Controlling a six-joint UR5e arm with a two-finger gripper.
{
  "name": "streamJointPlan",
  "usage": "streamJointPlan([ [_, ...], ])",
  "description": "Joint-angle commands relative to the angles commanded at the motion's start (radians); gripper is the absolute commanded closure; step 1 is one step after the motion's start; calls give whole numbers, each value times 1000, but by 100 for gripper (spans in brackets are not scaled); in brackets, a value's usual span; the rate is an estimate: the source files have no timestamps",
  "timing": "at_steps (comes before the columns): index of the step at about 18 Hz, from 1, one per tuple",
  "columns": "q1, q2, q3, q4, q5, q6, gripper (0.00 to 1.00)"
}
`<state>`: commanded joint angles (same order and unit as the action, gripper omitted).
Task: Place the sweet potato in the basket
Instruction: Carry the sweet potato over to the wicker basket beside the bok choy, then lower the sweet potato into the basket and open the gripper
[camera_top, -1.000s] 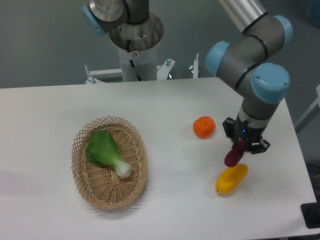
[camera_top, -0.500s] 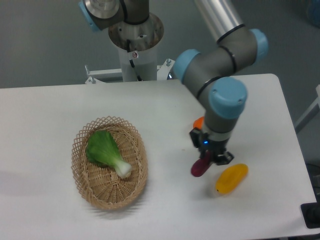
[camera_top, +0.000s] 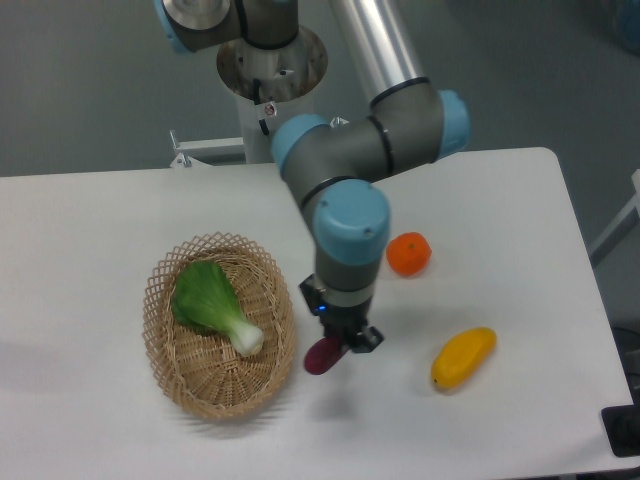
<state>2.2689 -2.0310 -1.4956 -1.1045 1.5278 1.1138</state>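
My gripper is shut on the sweet potato, a small dark reddish-purple tuber that hangs below the fingers, above the table. It is just right of the basket, an oval tan wicker basket at the left of the table. The sweet potato is outside the basket's right rim, close to it.
A green bok choy lies inside the basket. A round orange sits on the table to the right of the arm. A yellow oblong fruit lies further right near the front. The robot base stands at the back.
The arm has swung left across the table with the sweet potato in the gripper, from beside the yellow fruit to just right of the basket.
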Motion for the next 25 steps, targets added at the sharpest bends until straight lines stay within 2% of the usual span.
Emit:
streamJointPlan([
  [9, -124, -23, -2, 18, -8, -80, 77],
  [13, -146, -35, -6, 18, -54, -95, 75],
  [15, -163, -41, -6, 20, -54, -106, 68],
  [16, -167, -43, -6, 20, -54, -109, 58],
  [17, -167, -44, -6, 22, -54, -108, 53],
  [18, -167, -45, -6, 23, -54, -104, 42],
  [19, -169, -45, -6, 28, -54, -101, 25],
  [21, -169, -48, -9, 72, -52, -106, 1],
  [23, -169, -49, -20, 118, -52, -107, 0],
  [25, -169, -48, -23, 129, -52, -109, 0],
])
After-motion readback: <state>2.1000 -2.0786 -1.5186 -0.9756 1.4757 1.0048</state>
